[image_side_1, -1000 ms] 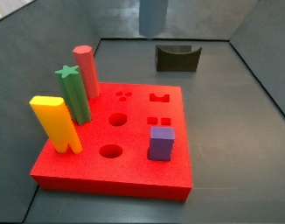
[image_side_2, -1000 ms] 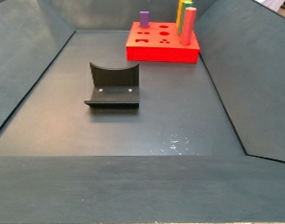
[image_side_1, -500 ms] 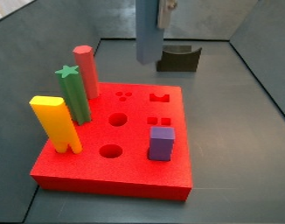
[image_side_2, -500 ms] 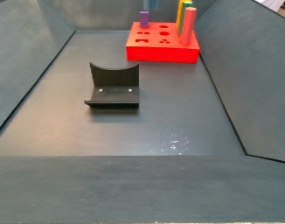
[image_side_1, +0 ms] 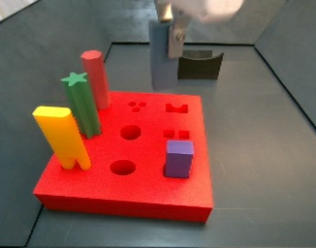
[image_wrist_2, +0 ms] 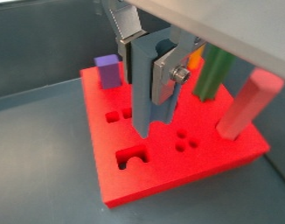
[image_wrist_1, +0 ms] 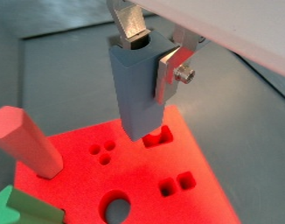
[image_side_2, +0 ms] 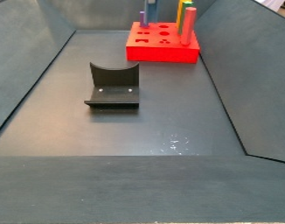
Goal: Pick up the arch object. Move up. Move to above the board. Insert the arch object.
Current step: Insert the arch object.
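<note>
My gripper is shut on the arch object, a tall slate-blue post held upright by its top end. In both wrist views the silver fingers clamp the arch object. Its lower end hangs just above the red board, near the arch-shaped hole at the board's far side. In a side view only the arch object's lower part shows above the board; the gripper is out of that view.
On the board stand a red cylinder, a green star post, a yellow post and a short purple block. The dark fixture stands on the grey floor beyond the board. Grey walls enclose the floor.
The gripper has brought the arch object down and closer to the board; its lower end now hangs just over the board's far side. Nothing else has moved.
</note>
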